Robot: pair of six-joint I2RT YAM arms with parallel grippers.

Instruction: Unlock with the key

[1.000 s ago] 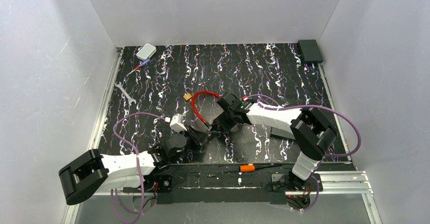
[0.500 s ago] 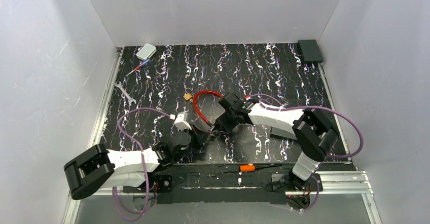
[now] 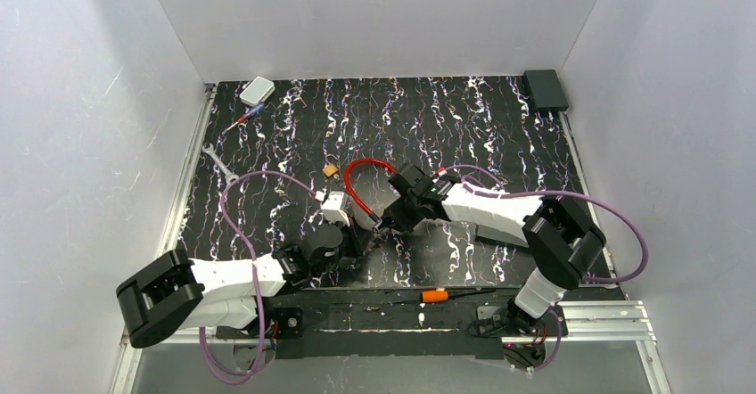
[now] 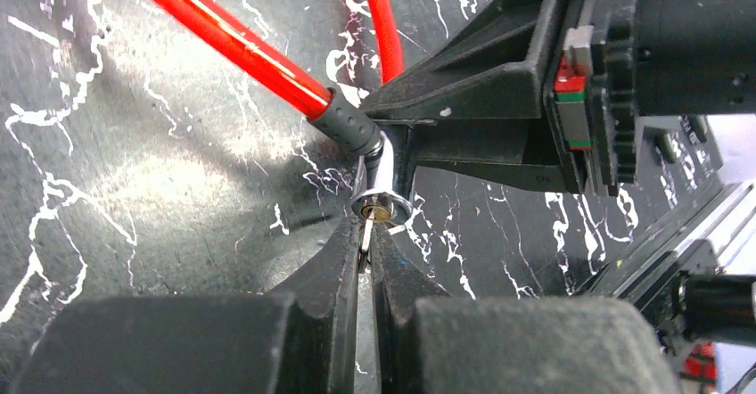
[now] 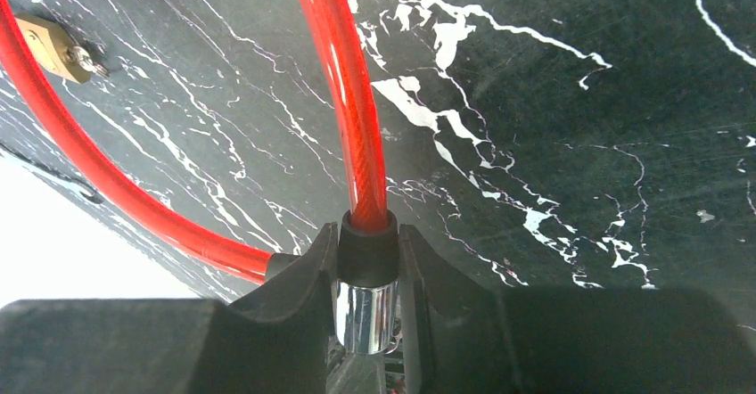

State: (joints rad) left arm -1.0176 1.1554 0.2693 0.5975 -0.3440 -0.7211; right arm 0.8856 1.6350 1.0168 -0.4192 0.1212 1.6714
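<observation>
Since before, my left gripper [image 4: 365, 257] has advanced, pinching the key [image 4: 366, 235], tip at the keyhole [image 4: 379, 209] just ahead; my right gripper [image 5: 366, 239] clamps the lock cylinder [image 5: 366, 316]. Inserting and turning remain.

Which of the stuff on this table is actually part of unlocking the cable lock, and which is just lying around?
Part of the job:
key
cable lock
left gripper, pinching the key
right gripper, clamping the lock

Just lying about:
brass padlock
wrench
orange-handled tool
small screwdriver
white box
black box
</observation>
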